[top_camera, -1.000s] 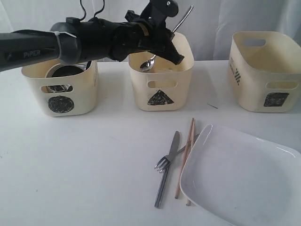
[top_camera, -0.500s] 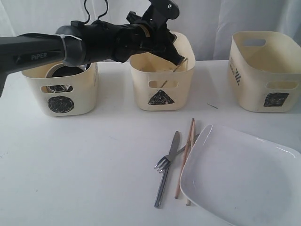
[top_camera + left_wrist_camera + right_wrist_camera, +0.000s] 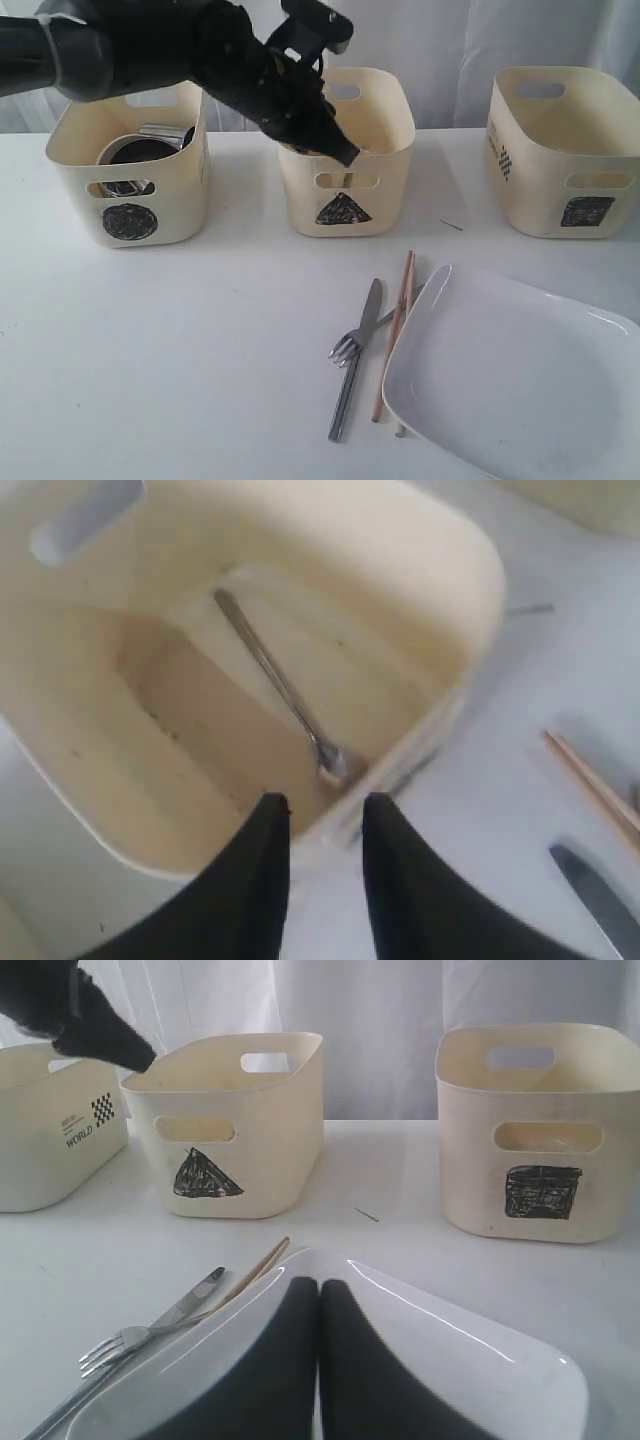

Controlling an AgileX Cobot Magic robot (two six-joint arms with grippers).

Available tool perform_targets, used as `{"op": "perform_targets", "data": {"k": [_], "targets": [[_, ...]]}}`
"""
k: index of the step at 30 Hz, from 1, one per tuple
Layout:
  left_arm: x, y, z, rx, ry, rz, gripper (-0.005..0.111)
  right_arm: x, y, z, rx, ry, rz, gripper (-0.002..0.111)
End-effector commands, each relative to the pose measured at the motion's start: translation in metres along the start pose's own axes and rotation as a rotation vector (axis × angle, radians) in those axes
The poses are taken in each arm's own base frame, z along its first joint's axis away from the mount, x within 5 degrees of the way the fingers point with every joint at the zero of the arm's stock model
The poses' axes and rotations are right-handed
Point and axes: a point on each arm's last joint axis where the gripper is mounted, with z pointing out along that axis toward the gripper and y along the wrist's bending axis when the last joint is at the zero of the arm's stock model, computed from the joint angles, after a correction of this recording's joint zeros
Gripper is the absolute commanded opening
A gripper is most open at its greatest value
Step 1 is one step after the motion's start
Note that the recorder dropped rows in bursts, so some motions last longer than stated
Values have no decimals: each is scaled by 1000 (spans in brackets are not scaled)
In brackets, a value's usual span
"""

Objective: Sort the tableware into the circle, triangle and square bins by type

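My left gripper point(image 3: 322, 805) hangs open and empty over the front rim of the triangle bin point(image 3: 345, 190); the exterior view shows this gripper point(image 3: 338, 150) at that rim. A steel spoon point(image 3: 280, 685) lies inside the bin. The circle bin point(image 3: 125, 195) on the left holds steel vessels point(image 3: 135, 150). At the right stands the square bin point(image 3: 565, 160). On the table lie a knife point(image 3: 357, 360), a fork point(image 3: 350, 345), wooden chopsticks point(image 3: 395, 335) and the white plate point(image 3: 510, 375). My right gripper point(image 3: 320, 1285) is shut, well above the table, holding nothing.
The cutlery lies tight against the plate's left edge, the chopsticks point(image 3: 255, 1270) touching its rim. A small dark sliver point(image 3: 452, 225) lies on the white table point(image 3: 180, 350) between the triangle and square bins. A white curtain hangs behind the bins.
The left gripper held the spoon over the triangle bin, opened and let it drop inside. The arm has since moved slightly down and to the left.
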Motion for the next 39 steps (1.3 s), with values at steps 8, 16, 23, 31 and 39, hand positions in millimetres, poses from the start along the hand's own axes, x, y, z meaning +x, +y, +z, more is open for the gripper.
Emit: {"op": "perform_targets", "data": {"k": [8, 16, 23, 31, 39], "targets": [[46, -70, 3, 150, 160, 46, 32, 1, 0, 0, 3, -5, -4, 0], [59, -87, 11, 196, 228, 39, 36, 1, 0, 0, 3, -5, -4, 0], [80, -99, 11, 256, 381, 7, 42, 1, 0, 0, 3, -5, -4, 0], [104, -131, 8, 304, 479, 35, 42, 1, 0, 0, 3, -5, -4, 0], [107, -140, 7, 302, 495, -2, 42, 1, 0, 0, 3, -5, -4, 0]]}}
